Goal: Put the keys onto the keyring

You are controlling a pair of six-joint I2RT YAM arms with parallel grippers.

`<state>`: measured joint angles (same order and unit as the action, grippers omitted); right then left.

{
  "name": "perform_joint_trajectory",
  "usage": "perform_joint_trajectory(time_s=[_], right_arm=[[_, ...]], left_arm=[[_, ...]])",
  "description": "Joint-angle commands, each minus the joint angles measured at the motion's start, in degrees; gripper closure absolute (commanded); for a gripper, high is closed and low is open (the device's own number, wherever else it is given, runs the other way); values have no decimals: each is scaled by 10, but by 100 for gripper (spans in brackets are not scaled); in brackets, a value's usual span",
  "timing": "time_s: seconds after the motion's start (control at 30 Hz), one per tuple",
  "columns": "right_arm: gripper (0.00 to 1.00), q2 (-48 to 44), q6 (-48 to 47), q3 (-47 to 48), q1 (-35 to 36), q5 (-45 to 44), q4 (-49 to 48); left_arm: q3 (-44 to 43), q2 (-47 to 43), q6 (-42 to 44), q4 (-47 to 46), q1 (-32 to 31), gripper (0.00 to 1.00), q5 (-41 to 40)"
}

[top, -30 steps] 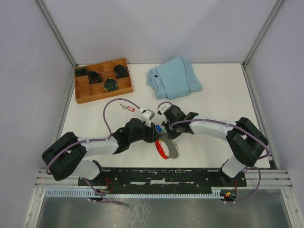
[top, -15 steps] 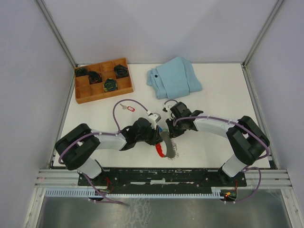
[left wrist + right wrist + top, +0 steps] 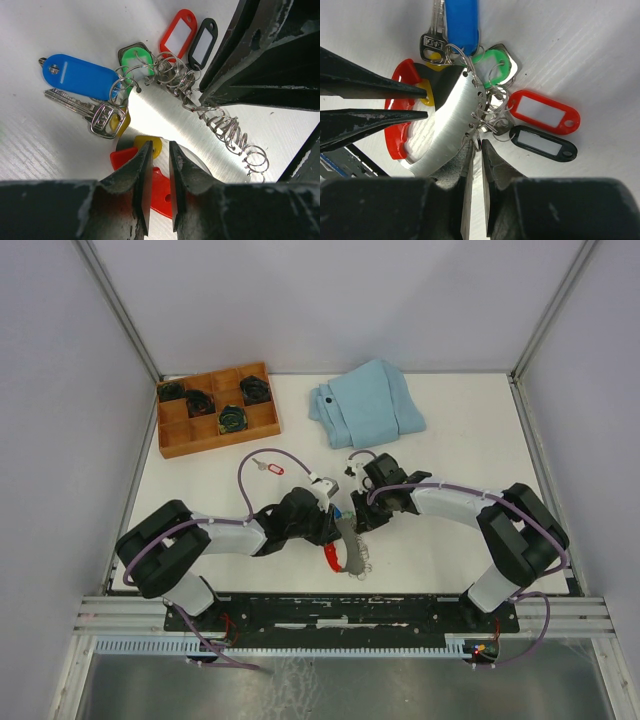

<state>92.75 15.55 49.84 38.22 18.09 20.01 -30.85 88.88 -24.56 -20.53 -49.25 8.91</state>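
Red plastic shows through the slit between the left gripper's (image 3: pixel 157 150) fingers, which are over the keyring's red strip. Just beyond its tips a blue-tagged key (image 3: pixel 101 119) and a green tag (image 3: pixel 132 55) bunch at the loops (image 3: pixel 172 75) (a red tag (image 3: pixel 178 32) and a black tag (image 3: pixel 202 42) lie farther). The right gripper (image 3: pixel 476 147) sits nearly closed at the looped edge; whether it grips anything, I cannot tell.

White table (image 3: pixel 450 460): wooden tray (image 3: pixel 220 442), blue cloth (image 3: pixel 367 403), keyring (image 3: pixel 345 552), key (image 3: pixel 268 466).
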Motion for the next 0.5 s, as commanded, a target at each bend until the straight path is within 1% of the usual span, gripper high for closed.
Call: perform_joint_trajectory(time_s=[0.0, 0.2, 0.27, 0.37, 0.4, 0.47], right_arm=[[81, 7, -6, 2, -1, 26, -28], [83, 17, -18, 1, -2, 26, -37], [87, 20, -22, 0, -2, 24, -40], [97, 15, -32, 1, -1, 22, -39], [99, 9, -36, 1, -1, 22, -39], [99, -11, -48, 2, -1, 23, -38]], left_arm=[[-13, 2, 21, 11, 1, 74, -13], [-14, 4, 26, 11, 0, 74, -13], [-11, 2, 27, 9, 0, 74, -14], [-2, -4, 25, -2, 2, 74, -15], [3, -7, 23, -7, 4, 74, -15], [12, -11, 18, -24, 11, 74, -9]])
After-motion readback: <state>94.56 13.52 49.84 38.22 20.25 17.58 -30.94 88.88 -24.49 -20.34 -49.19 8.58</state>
